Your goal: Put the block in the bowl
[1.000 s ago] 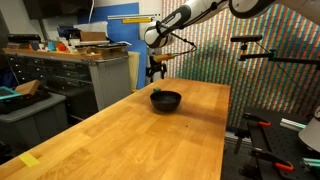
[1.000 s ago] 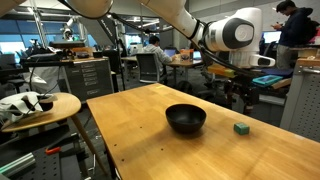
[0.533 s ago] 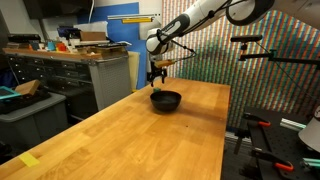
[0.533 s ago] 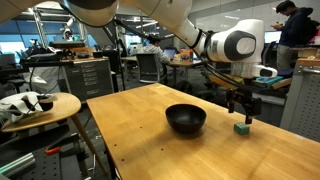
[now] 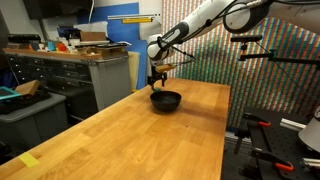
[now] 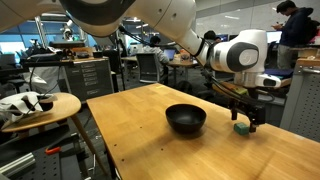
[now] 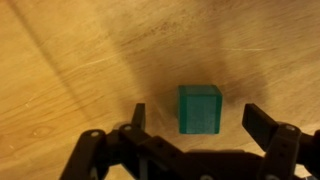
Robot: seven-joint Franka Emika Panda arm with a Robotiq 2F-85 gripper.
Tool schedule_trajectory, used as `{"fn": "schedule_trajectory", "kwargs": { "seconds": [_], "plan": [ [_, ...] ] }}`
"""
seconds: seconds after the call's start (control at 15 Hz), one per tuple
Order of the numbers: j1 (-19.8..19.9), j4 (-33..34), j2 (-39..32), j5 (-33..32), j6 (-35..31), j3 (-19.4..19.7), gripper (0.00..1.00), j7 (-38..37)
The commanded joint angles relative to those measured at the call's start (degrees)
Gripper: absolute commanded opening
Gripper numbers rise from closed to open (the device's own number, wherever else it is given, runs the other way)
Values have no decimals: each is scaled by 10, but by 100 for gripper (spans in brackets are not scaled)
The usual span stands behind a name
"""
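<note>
Since the earlier frame our claw has dropped over the block. We log it open, fingers either side, near the bowl on the surface.

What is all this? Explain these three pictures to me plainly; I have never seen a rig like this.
The machine is a single robot arm with a two-fingered gripper at its end. Two pictures come from cameras standing in the room, looking at the same wooden table from different places. The third comes from a camera on the arm's wrist, looking down past the gripper's fingers. On the table are a round black bowl, which looks empty, and a small green block beside it. The gripper hangs low over the block with its jaws open, one finger on each side and a gap showing on both sides. So nothing is held. The job is to put the block in the bowl, and that is not yet done.
</note>
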State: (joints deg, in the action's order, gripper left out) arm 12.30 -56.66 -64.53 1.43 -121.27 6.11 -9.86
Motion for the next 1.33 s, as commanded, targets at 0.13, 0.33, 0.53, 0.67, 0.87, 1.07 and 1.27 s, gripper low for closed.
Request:
{"fn": "schedule_trajectory", "kwargs": {
  "seconds": [0.13, 0.33, 0.53, 0.67, 0.87, 1.07, 1.27],
  "plan": [
    [7, 68, -45, 6, 1, -8, 58, 31],
    [8, 79, -53, 6, 5, -10, 35, 38],
    [8, 81, -52, 8, 9, -11, 18, 39],
    [8, 71, -42, 8, 7, -15, 18, 40],
    [7, 67, -28, 5, 10, -13, 18, 39],
    [3, 62, -7, 2, 15, -10, 18, 37],
    [-1, 50, 16, 0, 17, -7, 18, 30]
  ]
}}
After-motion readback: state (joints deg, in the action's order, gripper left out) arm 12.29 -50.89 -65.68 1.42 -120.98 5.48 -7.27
